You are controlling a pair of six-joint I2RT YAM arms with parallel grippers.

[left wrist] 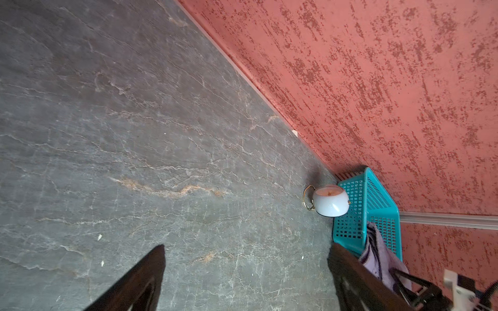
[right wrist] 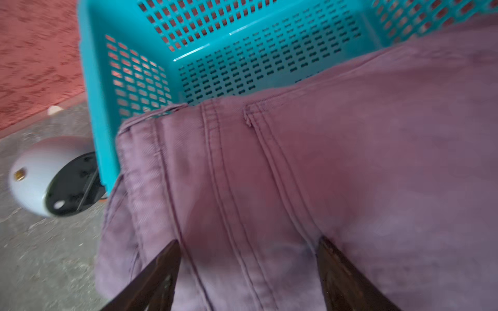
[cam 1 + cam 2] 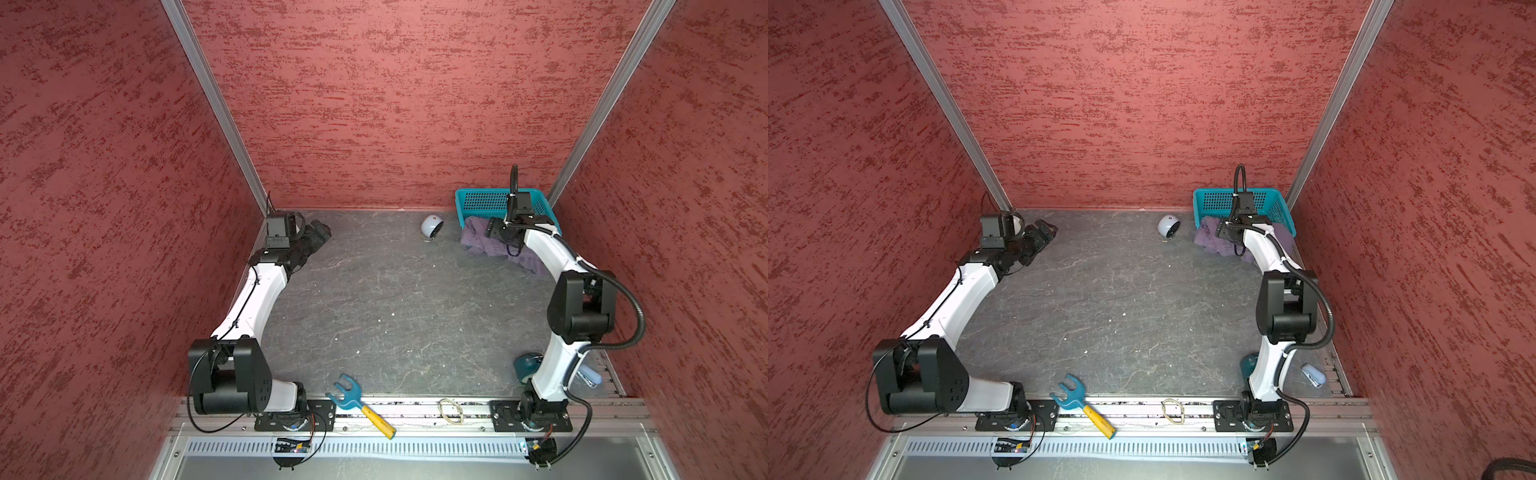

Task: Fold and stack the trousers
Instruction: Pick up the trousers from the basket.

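In both top views, mottled red walls box in a grey, veined table. The trousers spill from the teal basket in the far right corner. The left wrist view shows the left gripper spread wide over bare tabletop. The right wrist view shows the right gripper spread wide, its tips at the purple cloth draped over the basket's rim.

Top views look down from high; close wrist views share the teal basket.

muted purple trousers (crumpled) draped over basket rim
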